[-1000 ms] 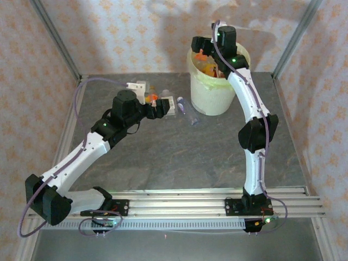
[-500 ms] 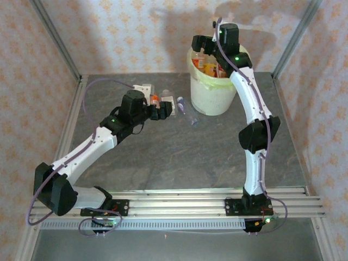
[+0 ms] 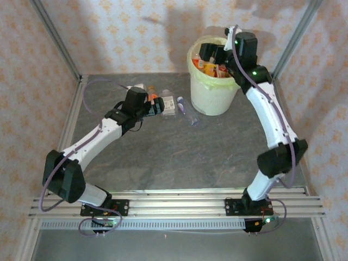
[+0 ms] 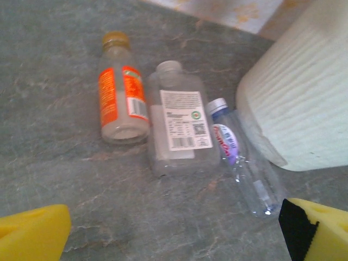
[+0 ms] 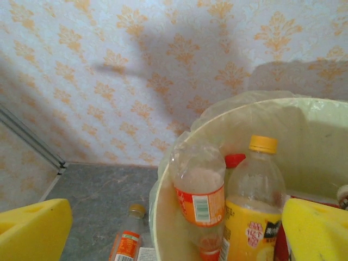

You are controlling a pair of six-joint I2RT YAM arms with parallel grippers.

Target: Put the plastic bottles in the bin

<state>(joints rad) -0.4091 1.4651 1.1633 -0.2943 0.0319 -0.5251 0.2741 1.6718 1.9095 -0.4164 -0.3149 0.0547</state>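
Three plastic bottles lie on the table left of the bin (image 3: 213, 89): an orange-labelled one (image 4: 122, 103), a flat clear one with a white label (image 4: 179, 128) and a slim blue-capped one (image 4: 242, 157). My left gripper (image 3: 157, 107) hovers open just short of them, nothing between its yellow fingertips (image 4: 32, 234). My right gripper (image 3: 215, 56) hangs open over the bin's rim (image 5: 163, 179). Inside the bin stand an upside-down orange-labelled bottle (image 5: 199, 190) and a yellow-labelled, orange-capped one (image 5: 255, 201), among several others.
The bin's ribbed wall (image 4: 299, 109) stands right beside the slim bottle. A white camera mount sits on the left wrist. Metal frame posts (image 3: 54, 41) and papered walls close in the table at the back and sides.
The left arm has lowered its gripper toward the table. The right arm has swung its elbow and wrist to the right, its gripper still over the bin. Both grippers stayed open.
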